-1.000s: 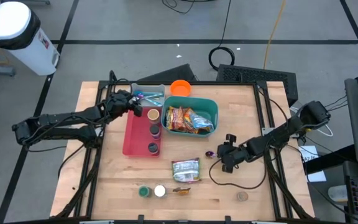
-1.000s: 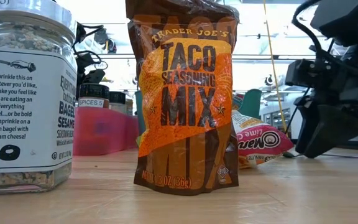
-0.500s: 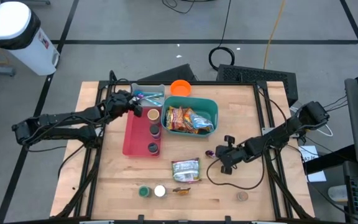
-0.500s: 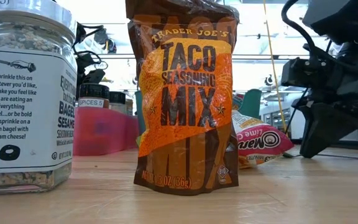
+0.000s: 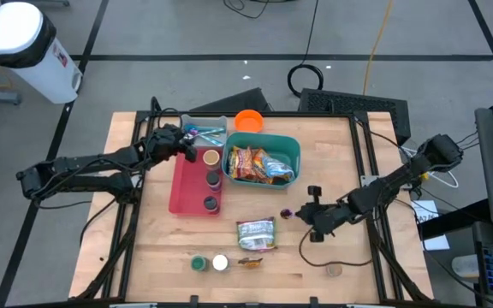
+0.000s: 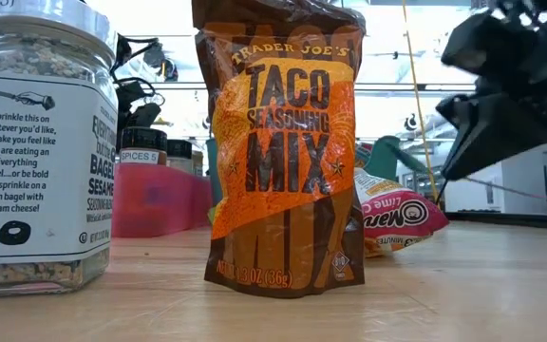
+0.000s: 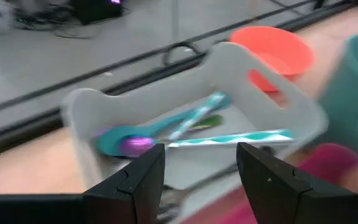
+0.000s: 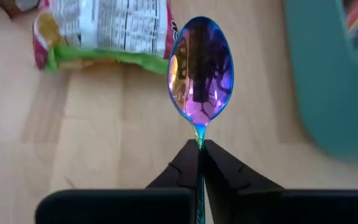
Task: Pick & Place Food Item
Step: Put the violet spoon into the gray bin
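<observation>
Iridescent purple metal spoon [image 8: 199, 68] pinched by its thin handle in my right fingers [image 8: 199, 155]; stiff, light, slippery. Left fingers [image 7: 201, 177] half open.

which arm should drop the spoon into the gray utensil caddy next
Left, most likely, after a handover from the right. The right gripper is shut on the spoon. The left gripper is open beside the gray caddy, holding nothing.
</observation>
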